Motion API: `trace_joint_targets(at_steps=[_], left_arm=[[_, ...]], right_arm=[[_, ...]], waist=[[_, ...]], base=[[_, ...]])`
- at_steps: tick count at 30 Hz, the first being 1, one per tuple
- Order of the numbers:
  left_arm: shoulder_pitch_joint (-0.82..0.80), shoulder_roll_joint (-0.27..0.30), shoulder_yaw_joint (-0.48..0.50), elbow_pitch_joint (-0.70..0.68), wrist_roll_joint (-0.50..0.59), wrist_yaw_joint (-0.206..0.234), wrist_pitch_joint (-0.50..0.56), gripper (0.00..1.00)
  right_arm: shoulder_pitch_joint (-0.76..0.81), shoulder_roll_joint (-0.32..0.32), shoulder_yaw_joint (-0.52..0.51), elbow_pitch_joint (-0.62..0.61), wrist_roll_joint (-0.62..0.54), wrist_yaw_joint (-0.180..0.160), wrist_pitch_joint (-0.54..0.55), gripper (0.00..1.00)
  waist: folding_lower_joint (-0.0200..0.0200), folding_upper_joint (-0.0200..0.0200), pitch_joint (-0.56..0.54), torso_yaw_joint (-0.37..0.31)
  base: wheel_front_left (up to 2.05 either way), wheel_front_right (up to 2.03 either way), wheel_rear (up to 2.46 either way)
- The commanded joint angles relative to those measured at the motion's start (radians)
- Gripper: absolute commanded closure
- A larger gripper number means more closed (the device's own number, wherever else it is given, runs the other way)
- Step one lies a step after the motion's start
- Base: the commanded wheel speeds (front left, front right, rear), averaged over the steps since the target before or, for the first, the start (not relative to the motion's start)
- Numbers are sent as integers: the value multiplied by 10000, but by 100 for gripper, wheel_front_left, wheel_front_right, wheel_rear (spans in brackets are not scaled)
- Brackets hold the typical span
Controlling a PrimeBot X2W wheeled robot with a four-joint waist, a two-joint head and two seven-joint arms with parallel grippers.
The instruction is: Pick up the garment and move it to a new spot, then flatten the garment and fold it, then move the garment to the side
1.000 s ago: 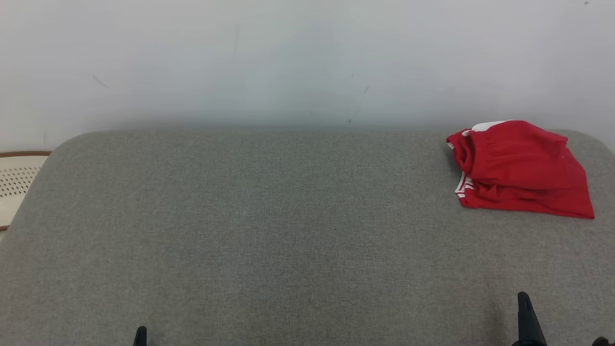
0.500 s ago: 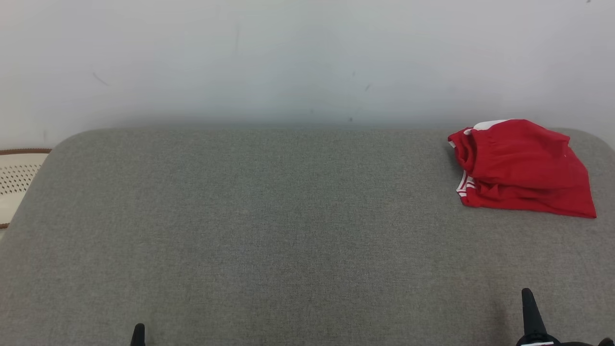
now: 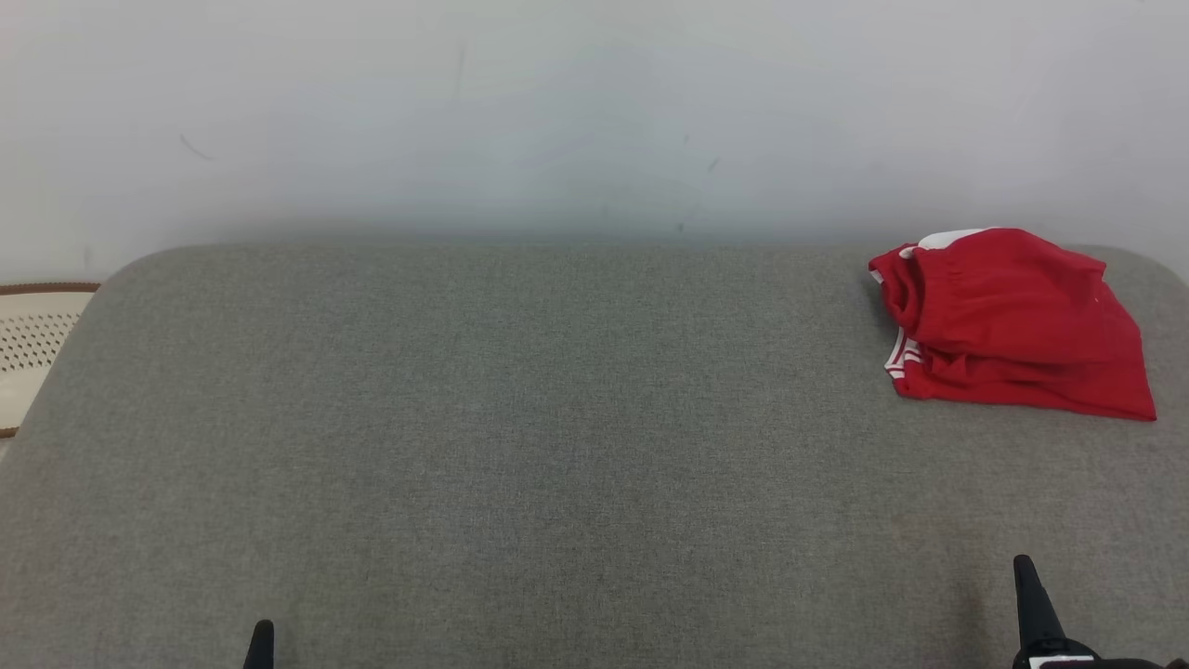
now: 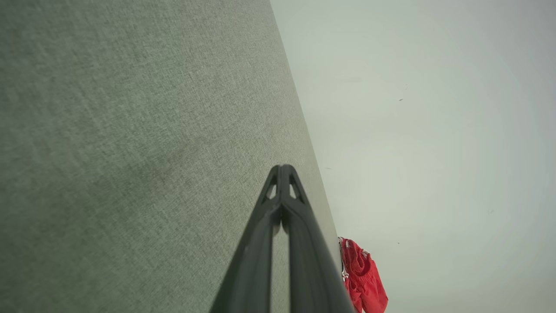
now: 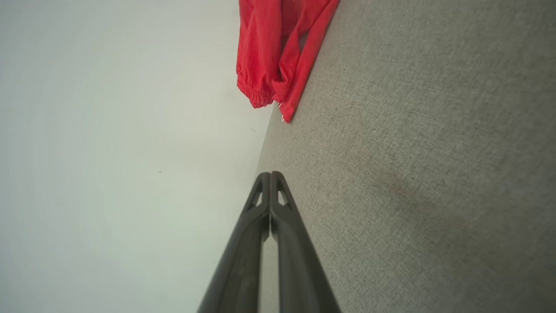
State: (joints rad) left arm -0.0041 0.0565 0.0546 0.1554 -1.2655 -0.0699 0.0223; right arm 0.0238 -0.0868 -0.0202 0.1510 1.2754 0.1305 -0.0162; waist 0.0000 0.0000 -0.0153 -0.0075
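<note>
- Red shorts (image 3: pixel 1012 325) lie loose on the grey upholstered surface (image 3: pixel 557 446), held by neither gripper. They are well apart from both.
- Nearest the robot in the head view, the left gripper (image 3: pixel 262 634) shows as a dark tip at the lower left edge. The right gripper (image 3: pixel 1025 581) rises a little higher at the lower right.
- In the left wrist view the left gripper (image 4: pixel 282 167) is clenched. Its two long dark fingers (image 4: pixel 256 243) meet at the tips with nothing between them, over bare grey fabric (image 4: pixel 130 152).
- In the right wrist view the right gripper (image 5: pixel 271 174) is clenched the same way. Its fingers (image 5: pixel 291 252) are pressed tip to tip and grasp nothing.
- The middle of the surface, beyond the grippers, is plain woven grey with rounded far corners.
- The shorts sit at the far right corner of the surface, close to its back edge. They are folded into a rumpled stack with a gathered waistband on their left and white stripes at the lower left edge.
- The right wrist view shows them (image 5: pixel 269 56) ahead of the fingertips, the left wrist view (image 4: pixel 362 278) far off to the side.
- At the far left edge, off the surface, is a cream perforated object with a brown rim (image 3: pixel 32 348).
- Behind everything stands a pale wall (image 3: pixel 557 111) with a few faint marks.
</note>
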Motion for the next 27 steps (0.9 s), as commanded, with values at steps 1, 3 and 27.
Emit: trace_joint_targets(at_steps=[1, 3, 27], left_arm=[[-163, 12, 70, -21, -299, -90, 63, 100], [-177, 8, 95, -9, -488, -106, 123, 100], [-290, -42, 327, 121, -2416, -445, 599, 100]], right_arm=[[-197, -53, -58, -26, 298, 4, 80, 100], [-185, -49, -85, -18, 495, 4, 132, 100], [-385, 7, -388, 75, 2598, 4, 686, 100]], waist=[[0, 0, 6, 3], [0, 0, 14, 7], [0, 0, 109, 46]], base=[[0, 0, 0], [0, 0, 0], [0, 0, 0]])
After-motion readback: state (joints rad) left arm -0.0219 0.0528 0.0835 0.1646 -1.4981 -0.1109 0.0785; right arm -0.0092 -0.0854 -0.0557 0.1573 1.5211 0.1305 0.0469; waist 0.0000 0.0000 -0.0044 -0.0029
